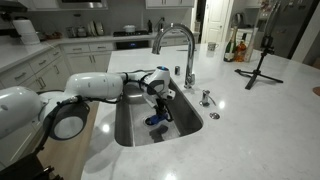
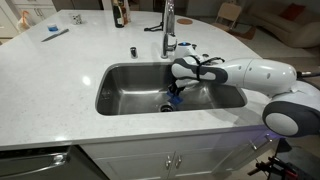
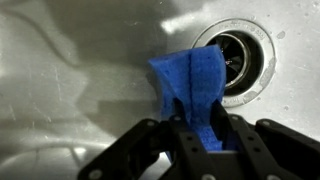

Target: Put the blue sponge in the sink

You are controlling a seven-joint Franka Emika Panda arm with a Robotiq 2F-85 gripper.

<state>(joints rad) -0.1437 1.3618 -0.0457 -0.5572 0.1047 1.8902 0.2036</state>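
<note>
The blue sponge hangs folded between my gripper's fingers, just above the floor of the sink and beside its round drain. The gripper is shut on it. In both exterior views the arm reaches down into the steel sink, with the gripper low inside the basin and the sponge at its tip near the drain. The arched chrome faucet stands behind the basin.
White stone counter surrounds the sink. A black tripod and bottles stand at the back. A small dark fitting and a tool lie on the counter. Cabinet doors lie below.
</note>
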